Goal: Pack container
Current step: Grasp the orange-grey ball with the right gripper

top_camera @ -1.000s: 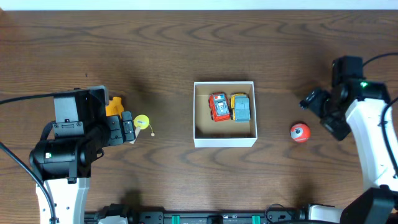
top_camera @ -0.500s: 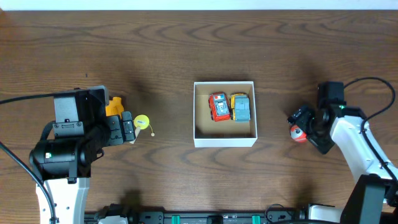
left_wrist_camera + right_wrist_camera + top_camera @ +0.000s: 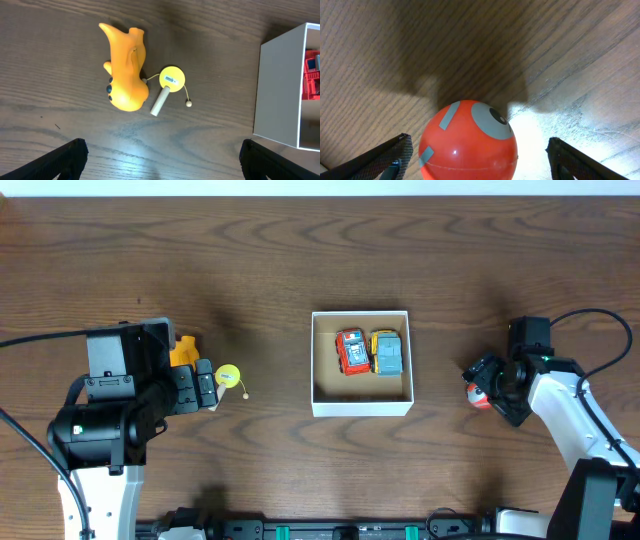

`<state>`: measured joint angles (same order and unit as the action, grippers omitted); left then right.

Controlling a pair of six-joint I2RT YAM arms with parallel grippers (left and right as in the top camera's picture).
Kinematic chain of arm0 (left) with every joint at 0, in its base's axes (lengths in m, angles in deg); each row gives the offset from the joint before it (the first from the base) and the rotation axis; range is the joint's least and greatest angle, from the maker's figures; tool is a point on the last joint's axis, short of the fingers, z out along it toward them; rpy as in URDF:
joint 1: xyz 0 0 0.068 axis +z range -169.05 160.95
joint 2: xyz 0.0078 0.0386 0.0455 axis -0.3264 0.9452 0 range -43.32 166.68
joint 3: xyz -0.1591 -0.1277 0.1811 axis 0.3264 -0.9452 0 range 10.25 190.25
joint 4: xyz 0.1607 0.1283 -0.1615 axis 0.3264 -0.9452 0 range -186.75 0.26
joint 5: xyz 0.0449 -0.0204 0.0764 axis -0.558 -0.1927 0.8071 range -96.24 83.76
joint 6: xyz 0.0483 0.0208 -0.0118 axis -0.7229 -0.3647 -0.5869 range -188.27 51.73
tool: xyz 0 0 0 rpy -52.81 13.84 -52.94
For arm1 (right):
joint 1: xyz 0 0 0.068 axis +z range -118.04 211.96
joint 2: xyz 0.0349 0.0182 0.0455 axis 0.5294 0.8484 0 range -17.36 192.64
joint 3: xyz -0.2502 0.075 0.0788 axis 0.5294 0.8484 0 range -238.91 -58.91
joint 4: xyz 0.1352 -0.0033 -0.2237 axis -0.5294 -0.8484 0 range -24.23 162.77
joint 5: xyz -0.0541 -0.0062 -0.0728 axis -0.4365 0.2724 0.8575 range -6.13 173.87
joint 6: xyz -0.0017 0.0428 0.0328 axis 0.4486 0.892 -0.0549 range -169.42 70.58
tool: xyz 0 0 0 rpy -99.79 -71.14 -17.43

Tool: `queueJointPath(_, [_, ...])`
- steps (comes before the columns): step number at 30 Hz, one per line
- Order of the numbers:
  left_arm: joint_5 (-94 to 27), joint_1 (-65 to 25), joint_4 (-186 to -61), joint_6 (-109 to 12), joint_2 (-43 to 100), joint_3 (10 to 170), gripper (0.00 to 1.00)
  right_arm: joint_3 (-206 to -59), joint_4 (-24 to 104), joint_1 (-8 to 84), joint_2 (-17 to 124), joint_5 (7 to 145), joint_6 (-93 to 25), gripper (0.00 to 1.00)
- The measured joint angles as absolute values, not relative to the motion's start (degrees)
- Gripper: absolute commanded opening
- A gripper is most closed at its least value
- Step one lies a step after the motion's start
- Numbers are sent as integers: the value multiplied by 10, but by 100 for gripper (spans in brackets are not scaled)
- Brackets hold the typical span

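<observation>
While the right gripper sits low over the red ball, the container lies at table centre between the two arms. It is on the inboard side of that gripper and apart from it. A strip of table shows between box wall and ball.

Right wrist view: the red ball, with grey patches, rests on the wood between the fingers. There is a gap on both sides, so the right gripper is spread wide and grips nothing.

The left gripper is on the opposite side of the container, farther from it than the right one. Left wrist view: the left gripper has its jaws wide apart, nothing between them. On the wood ahead of it lie an orange-yellow toy and a yellow disc on a short stick, just beside each other. The container's white wall shows at that view's right edge.

Container orientation: flat on the table, open side up. Its footprint is square, so it has no real long axis. In the overhead view its walls run parallel to the table edges. Inside, in the far half, a red toy car and a blue-and-yellow toy car sit side by side, with their long axes running near-to-far.
</observation>
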<state>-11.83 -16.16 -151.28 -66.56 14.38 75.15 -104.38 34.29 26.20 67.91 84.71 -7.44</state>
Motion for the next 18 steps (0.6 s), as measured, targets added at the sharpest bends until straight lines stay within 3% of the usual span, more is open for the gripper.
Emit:
queueJointPath(12, [-118,-162,-1513,-666,144,752,98,-1044,363,286,726,846,-75,84])
queueJointPath(18, [-118,-162,-1513,-666,144,752,98,-1044,370,286,730,847,-74,71])
